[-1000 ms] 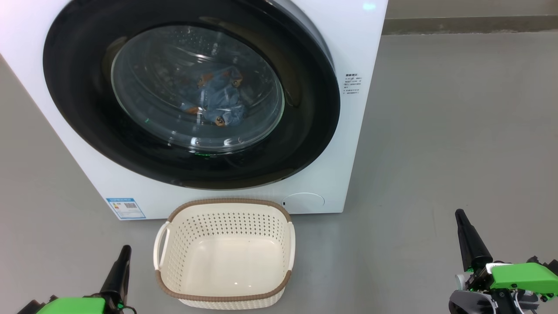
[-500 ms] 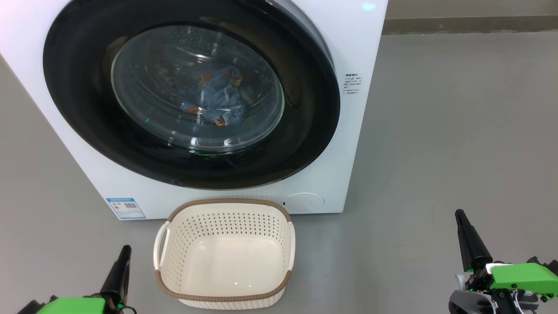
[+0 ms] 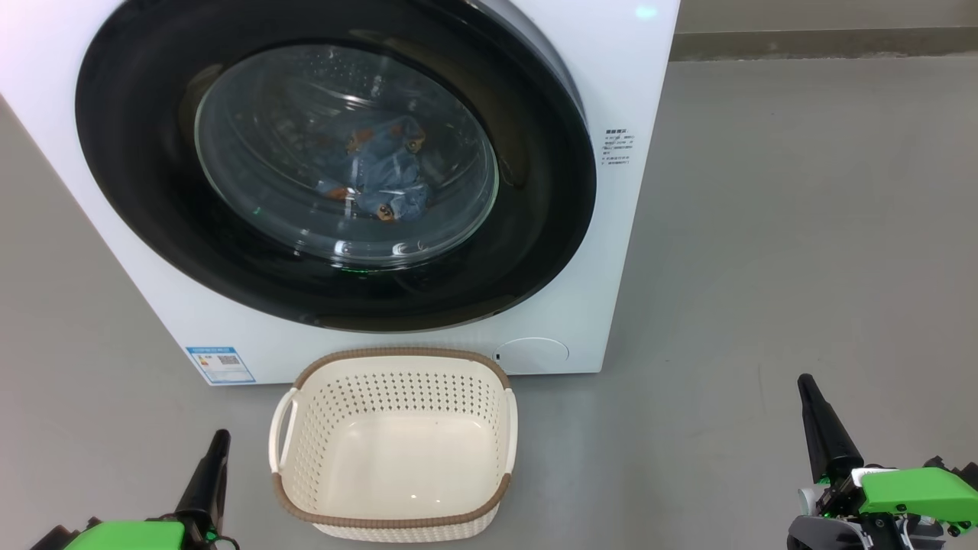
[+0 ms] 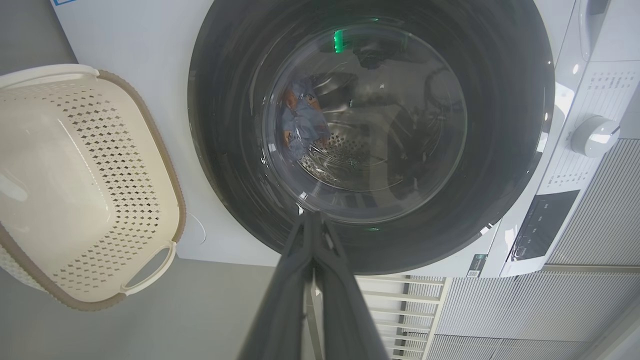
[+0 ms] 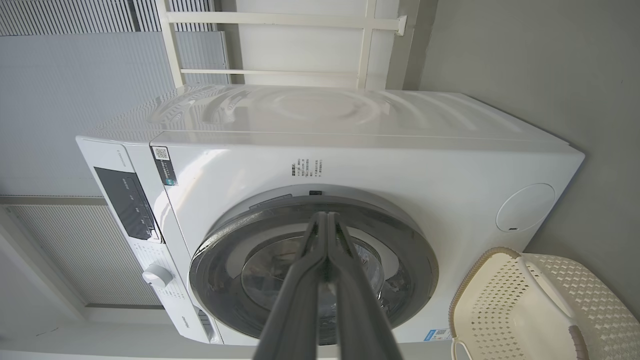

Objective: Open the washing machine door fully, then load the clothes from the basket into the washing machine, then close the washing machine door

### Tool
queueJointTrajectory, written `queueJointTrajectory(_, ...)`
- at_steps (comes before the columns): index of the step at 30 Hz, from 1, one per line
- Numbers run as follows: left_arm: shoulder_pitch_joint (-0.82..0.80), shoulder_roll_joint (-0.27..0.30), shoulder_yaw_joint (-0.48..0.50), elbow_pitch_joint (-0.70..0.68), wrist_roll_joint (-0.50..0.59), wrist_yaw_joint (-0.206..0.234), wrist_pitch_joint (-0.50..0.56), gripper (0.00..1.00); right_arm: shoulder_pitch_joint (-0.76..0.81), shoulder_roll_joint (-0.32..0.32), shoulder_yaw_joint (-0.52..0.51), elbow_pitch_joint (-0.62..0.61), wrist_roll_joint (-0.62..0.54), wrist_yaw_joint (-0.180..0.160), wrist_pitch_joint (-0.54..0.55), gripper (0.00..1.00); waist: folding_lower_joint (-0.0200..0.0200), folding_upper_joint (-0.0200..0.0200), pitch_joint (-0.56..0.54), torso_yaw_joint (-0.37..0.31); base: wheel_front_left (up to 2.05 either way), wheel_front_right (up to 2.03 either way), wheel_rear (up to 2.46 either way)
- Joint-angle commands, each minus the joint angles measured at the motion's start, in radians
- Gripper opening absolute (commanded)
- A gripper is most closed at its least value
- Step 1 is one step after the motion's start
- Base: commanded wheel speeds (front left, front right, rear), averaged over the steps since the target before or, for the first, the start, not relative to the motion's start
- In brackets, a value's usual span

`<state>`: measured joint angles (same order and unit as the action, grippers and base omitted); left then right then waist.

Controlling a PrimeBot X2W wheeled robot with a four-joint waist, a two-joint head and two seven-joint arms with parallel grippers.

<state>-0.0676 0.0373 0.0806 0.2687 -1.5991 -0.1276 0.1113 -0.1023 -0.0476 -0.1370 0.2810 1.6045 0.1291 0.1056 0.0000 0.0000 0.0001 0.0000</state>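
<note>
The white washing machine stands ahead with its round black door flush against the front. Through the glass window I see the light blue clothes with orange bear faces lying in the drum; the clothes also show behind the door in the left wrist view. The cream basket sits on the floor before the machine with nothing in it. My left gripper is shut at the lower left, my right gripper shut at the lower right, both off the machine and holding nothing.
Grey floor spreads to the right of the machine. A blue label sticker sits at the machine's lower left corner. The control panel and dial are on the machine's top front. A white rack stands behind the washing machine.
The right gripper has dropped slightly lower in the head view. Everything else stays as it was.
</note>
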Motion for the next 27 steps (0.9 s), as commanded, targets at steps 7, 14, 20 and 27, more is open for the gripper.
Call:
queueJointTrajectory(7, -0.048, 0.013, 0.035, -0.018, -0.008, -0.002, 0.003, 0.0, -0.014, -0.003, 0.021, -0.029, 0.003, 0.002, 0.009, 0.0, 0.0, 0.0, 0.0, 0.0, 0.0, 0.0, 0.0)
queueJointTrajectory(14, -0.048, 0.013, 0.035, -0.018, -0.008, -0.002, 0.003, 0.0, -0.014, -0.003, 0.021, -0.029, 0.003, 0.002, 0.009, 0.0, 0.0, 0.0, 0.0, 0.0, 0.0, 0.0, 0.0)
queueJointTrajectory(20, -0.048, 0.013, 0.035, -0.018, -0.008, -0.002, 0.003, 0.0, -0.014, -0.003, 0.021, -0.029, 0.003, 0.002, 0.009, 0.0, 0.0, 0.0, 0.0, 0.0, 0.0, 0.0, 0.0)
queueJointTrajectory(27, -0.048, 0.013, 0.035, -0.018, -0.008, -0.002, 0.003, 0.0, -0.014, -0.003, 0.021, -0.029, 0.003, 0.002, 0.009, 0.0, 0.0, 0.0, 0.0, 0.0, 0.0, 0.0, 0.0)
